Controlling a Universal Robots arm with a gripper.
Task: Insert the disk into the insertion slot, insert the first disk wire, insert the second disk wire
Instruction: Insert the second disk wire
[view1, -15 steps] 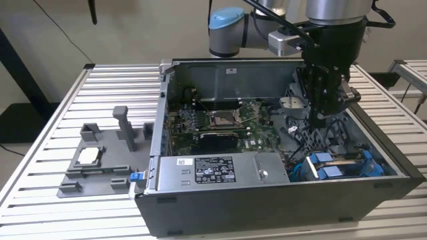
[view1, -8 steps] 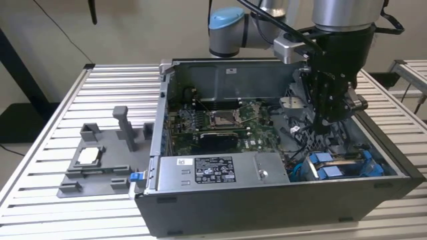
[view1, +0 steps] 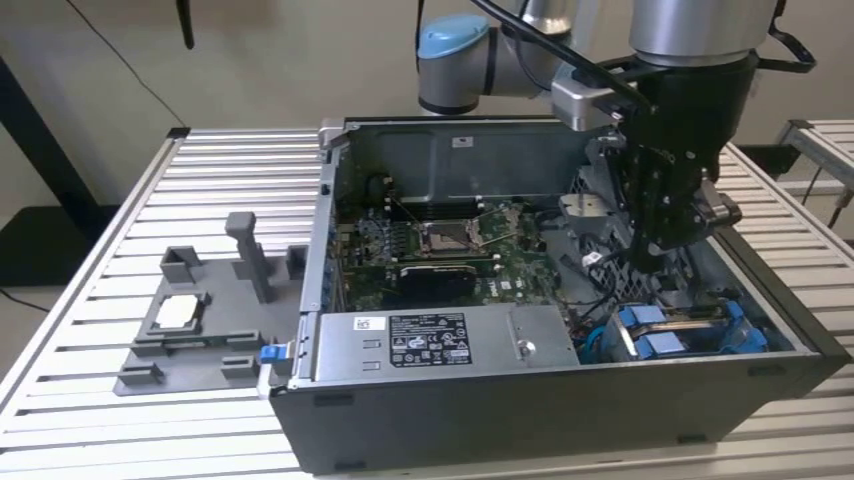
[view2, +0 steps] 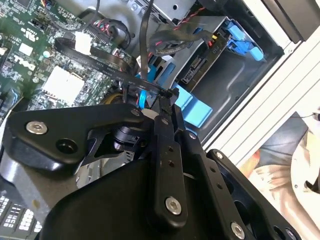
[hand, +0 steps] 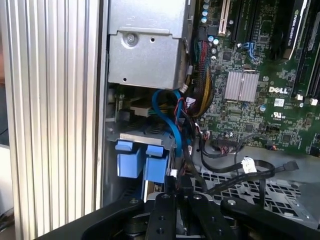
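Silver arm (view1: 694, 25), blue joint cap (view1: 454, 40), black cables (view1: 793, 50), black screw-studded wrist (view2: 165, 200)

Blk case (view1: 534, 420), grn motherboard (view1: 400, 248), blue tabs (view1: 654, 345) on insertion slot (view1: 694, 322), grey tray (view1: 200, 345), silver ribbed table (view1: 120, 230).

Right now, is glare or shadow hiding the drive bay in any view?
Exterior view: the bay's blue tabs sit in shade, readable. First wrist view: table slats glare pale; tabs evenly lit. Second wrist view: the gripper is a dark mass, no glare.

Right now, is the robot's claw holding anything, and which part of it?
The gripper seems to pinch a black wire near its plug end, inside the computer case.
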